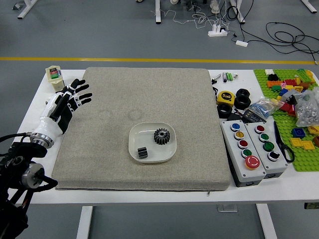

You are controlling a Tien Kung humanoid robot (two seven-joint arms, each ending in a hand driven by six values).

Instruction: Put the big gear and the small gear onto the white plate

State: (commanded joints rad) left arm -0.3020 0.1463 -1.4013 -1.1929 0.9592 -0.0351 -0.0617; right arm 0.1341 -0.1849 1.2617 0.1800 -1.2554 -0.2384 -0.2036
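My left hand is over the mat's upper left edge, its fingers spread and holding nothing, well away from the plate. The white plate lies on the mat right of and below it. On the plate's right part rests the big dark gear, its toothed face up. The small dark gear lies in the plate's lower left part, apart from the big one. My right hand is out of view.
A grey-beige mat covers the middle of the table. To its right are a yellow tape measure, black rings, two button boxes and a green brick board. A small bottle stands at the upper left.
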